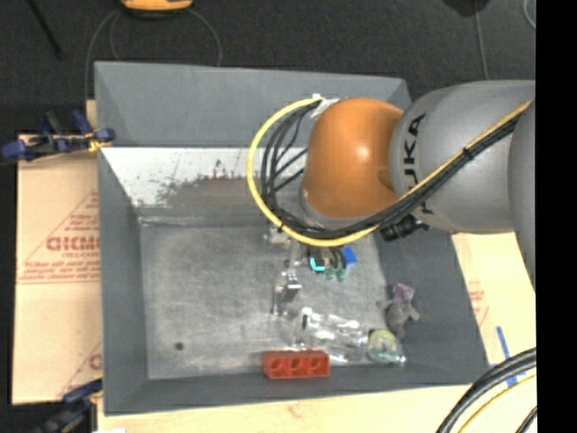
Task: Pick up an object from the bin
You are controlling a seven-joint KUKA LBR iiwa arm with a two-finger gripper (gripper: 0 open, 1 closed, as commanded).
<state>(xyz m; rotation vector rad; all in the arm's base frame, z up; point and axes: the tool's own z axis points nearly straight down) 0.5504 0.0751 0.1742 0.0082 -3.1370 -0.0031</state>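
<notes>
Gripper (288,287), its state not discernible, hangs low in the grey bin (198,287) just beside a small teal-and-blue piece (335,263); clear crumpled plastic (326,326) lies below.

My orange cover (352,156) leaves the blue-green piece (334,263) beneath in view; that clear tangle (335,329) by the near wall, can't tell what it is; my arm (478,156) runs off right.
</notes>
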